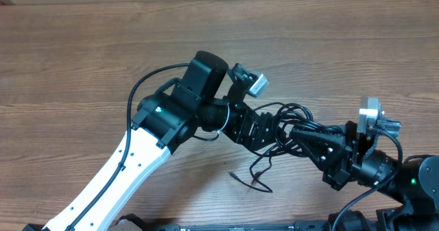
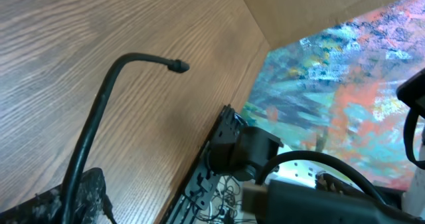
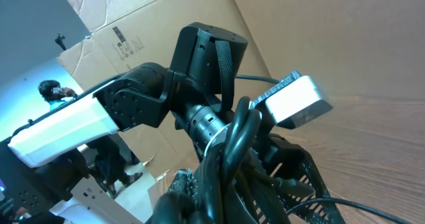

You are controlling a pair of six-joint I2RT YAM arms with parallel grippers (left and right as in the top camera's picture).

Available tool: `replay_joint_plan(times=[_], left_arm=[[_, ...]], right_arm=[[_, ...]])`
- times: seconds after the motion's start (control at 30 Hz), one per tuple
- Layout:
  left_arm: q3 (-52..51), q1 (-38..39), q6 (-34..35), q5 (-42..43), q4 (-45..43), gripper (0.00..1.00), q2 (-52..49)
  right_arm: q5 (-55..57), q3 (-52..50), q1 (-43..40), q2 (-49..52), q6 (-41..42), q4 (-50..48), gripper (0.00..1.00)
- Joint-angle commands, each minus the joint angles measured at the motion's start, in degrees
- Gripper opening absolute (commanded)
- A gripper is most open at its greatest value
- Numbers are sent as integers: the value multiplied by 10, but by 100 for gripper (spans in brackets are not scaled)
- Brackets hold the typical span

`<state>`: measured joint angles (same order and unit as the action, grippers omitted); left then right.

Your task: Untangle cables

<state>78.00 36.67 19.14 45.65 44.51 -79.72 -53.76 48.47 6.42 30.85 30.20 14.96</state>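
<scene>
The cables [image 1: 293, 109] are bunching right of centre in the overhead view, stretching left to right between the two arms. The right gripper [image 1: 296, 131] is reaching in from the right, its jaws pinching together on the bunch. The left gripper [image 1: 264, 129] is pointing in from the left, jaws standing wide apart. A loose strand [image 1: 255, 176] is trailing toward the lower middle of the worktop [image 1: 82, 53].
</scene>
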Motion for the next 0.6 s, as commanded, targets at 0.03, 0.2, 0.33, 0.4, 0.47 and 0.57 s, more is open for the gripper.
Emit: replay_joint_plan(times=[0.03, 0.2, 0.33, 0.4, 0.47, 0.57], left_arm=[[0, 13, -15, 24, 5, 100, 3], [0, 13, -64, 25, 49, 100, 3], [0, 13, -92, 54, 61, 99, 3], [0, 13, -116, 86, 60, 100, 3], [0, 13, -123, 95, 58, 100, 3], [0, 13, -123, 95, 50, 100, 3]], right_arm=[[-3, 10, 0, -5, 4, -20, 4], [8, 10, 0, -5, 4, -51, 4], [23, 10, 0, -5, 5, -58, 4], [23, 10, 0, -5, 5, -58, 4], [22, 10, 0, -5, 5, -58, 4], [21, 10, 0, -5, 30, -59, 4]])
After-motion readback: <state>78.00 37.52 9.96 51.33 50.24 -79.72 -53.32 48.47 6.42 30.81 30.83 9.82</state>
